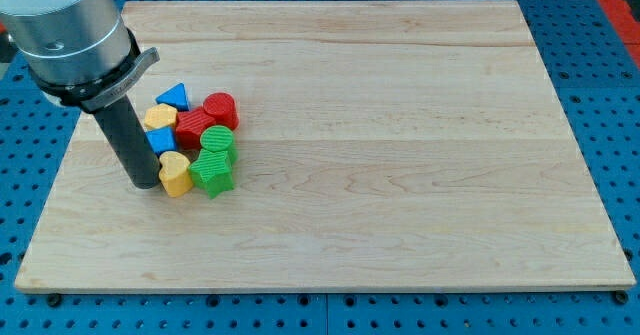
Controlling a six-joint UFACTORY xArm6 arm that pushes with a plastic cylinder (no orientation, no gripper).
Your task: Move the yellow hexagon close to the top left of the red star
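The yellow hexagon (159, 116) lies in a tight cluster of blocks on the left part of the wooden board (400, 125). It touches the upper left side of the red star (195, 128). My tip (145, 184) rests on the board at the cluster's lower left, right beside the yellow heart (175, 175) and below the blue block (160, 140). The rod hides part of the blue block's left side.
A blue triangle (174, 97) and a red cylinder (221, 109) lie at the cluster's top. A green cylinder (217, 140) and a green star (213, 172) lie at its right and bottom. The board's left edge (62, 165) is near my tip.
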